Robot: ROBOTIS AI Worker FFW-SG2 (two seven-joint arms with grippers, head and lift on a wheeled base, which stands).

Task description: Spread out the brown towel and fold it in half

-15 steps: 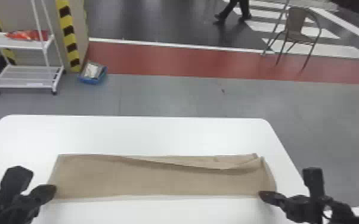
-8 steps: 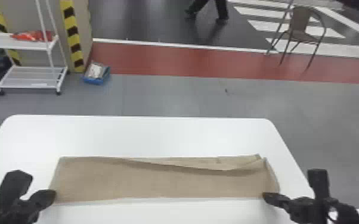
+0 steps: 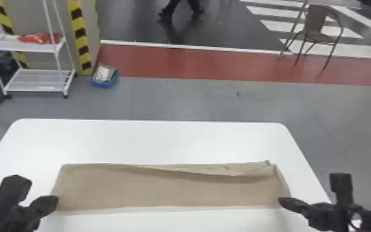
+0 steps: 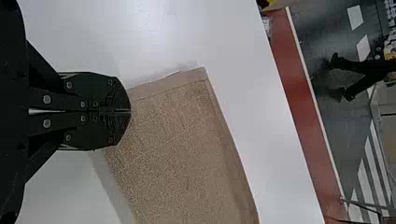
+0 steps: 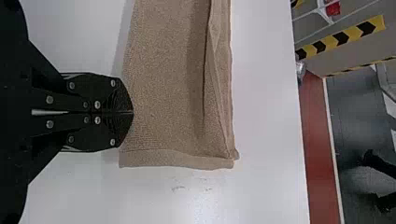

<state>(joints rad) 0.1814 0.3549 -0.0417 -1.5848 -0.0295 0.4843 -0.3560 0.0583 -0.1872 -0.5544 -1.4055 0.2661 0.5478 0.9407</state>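
Observation:
The brown towel (image 3: 169, 191) lies as a long strip across the white table (image 3: 151, 138), its far part layered with a slanting fold toward the right end. My left gripper (image 3: 57, 200) is at its near left corner and my right gripper (image 3: 280, 201) at its near right corner. In the left wrist view the left gripper (image 4: 130, 111) is shut on the edge of the towel (image 4: 173, 144). Likewise, the right wrist view has the right gripper (image 5: 132, 112) shut on the towel (image 5: 163, 84), close to its hemmed end. A thin shadow runs beneath the near edge.
Bare tabletop stretches beyond the towel to the table's far edge. On the floor farther off stand a white rack (image 3: 37, 80), a blue bin (image 3: 104, 76) and a chair (image 3: 317, 31).
The towel has come slightly nearer to the robot across the table, with both grippers at its corners. The head view has also shifted a little.

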